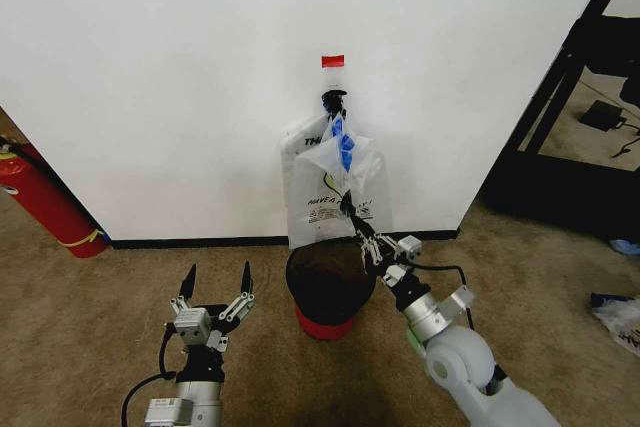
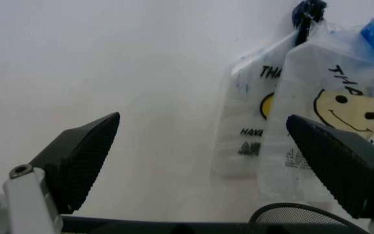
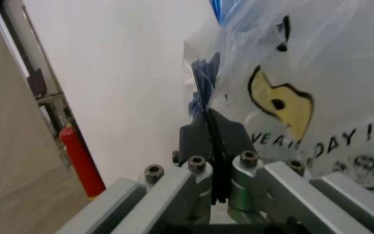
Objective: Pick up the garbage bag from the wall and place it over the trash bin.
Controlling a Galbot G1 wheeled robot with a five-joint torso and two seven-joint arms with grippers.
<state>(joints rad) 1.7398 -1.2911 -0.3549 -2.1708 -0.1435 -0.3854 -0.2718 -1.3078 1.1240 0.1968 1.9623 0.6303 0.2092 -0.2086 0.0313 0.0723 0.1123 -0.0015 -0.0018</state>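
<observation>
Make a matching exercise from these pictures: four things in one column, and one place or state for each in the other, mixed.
1. garbage bag
2. trash bin
3. left gripper
4. right gripper

a. open, above the carpet
b. on the floor below the bag
c. hanging on the wall
d. shut on the plastic

Pairs: 1-c, 2-b, 3-a, 4-d

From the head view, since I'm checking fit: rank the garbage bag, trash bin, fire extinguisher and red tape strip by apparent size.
1. garbage bag
2. trash bin and fire extinguisher: look alike, and the extinguisher is cut off at the edge, so unranked
3. red tape strip
</observation>
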